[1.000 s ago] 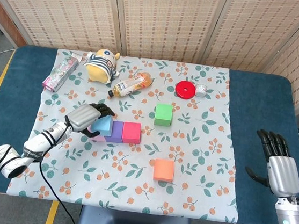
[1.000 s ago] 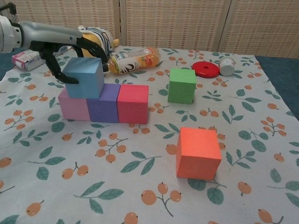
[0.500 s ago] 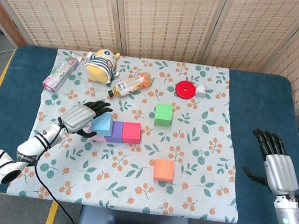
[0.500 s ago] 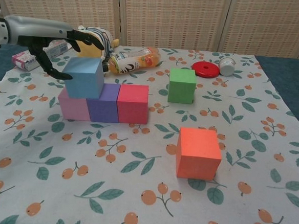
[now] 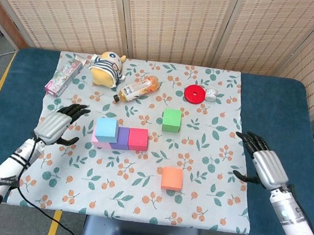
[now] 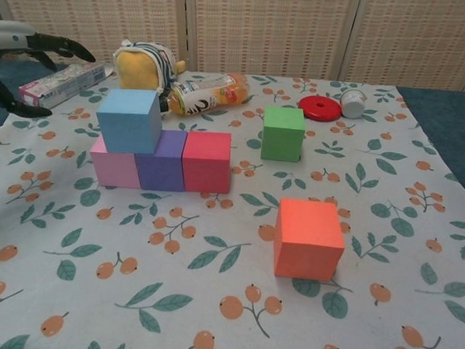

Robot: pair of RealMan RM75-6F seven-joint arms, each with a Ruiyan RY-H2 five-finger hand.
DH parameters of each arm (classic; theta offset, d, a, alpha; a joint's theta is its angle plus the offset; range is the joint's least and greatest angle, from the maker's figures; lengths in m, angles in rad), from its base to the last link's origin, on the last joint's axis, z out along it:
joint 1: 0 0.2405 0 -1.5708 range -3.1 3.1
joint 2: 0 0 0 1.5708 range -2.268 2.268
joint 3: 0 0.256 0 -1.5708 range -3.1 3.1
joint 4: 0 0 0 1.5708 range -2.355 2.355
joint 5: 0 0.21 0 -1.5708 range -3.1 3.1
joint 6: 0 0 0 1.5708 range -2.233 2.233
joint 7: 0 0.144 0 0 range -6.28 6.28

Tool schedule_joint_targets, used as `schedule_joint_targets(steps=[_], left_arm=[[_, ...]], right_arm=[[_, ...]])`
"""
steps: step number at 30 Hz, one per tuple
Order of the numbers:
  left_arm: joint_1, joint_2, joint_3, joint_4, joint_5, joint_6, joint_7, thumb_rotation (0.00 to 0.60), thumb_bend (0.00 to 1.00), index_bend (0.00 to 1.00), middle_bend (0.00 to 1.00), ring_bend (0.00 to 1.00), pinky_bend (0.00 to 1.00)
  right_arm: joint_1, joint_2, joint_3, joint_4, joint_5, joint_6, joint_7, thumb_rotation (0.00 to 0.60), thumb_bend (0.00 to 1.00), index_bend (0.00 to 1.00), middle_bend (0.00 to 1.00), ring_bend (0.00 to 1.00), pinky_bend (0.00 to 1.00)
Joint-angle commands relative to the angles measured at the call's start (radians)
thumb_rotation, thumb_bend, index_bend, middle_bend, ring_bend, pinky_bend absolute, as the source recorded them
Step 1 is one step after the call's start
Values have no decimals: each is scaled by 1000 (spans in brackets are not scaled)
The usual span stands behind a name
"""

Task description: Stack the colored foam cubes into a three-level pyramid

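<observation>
Now both the left robot hand [image 5: 57,127] and right robot hand [image 5: 265,165] spread empty, only the left one beside the blue cube [image 5: 106,129].

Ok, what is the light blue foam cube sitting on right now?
The light blue foam cube rests on the pink foam cube and the purple foam cube, overlapping both. The magenta foam cube beside them carries nothing. The covered tops cannot be seen.
</observation>
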Motion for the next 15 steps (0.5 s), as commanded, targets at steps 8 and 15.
schedule_joint_targets(steps=[8, 15], left_arm=[[99, 0, 24, -70, -41, 102, 138, 600, 315, 159, 107, 58, 171], [119, -1, 20, -85, -50, 101, 166, 600, 315, 166, 120, 65, 173]], right_arm=[[278, -156, 95, 203, 155, -355, 55, 600, 90, 6, 118, 0, 104], [440, -307, 140, 401, 256, -523, 27, 600, 90, 20, 119, 0, 108]])
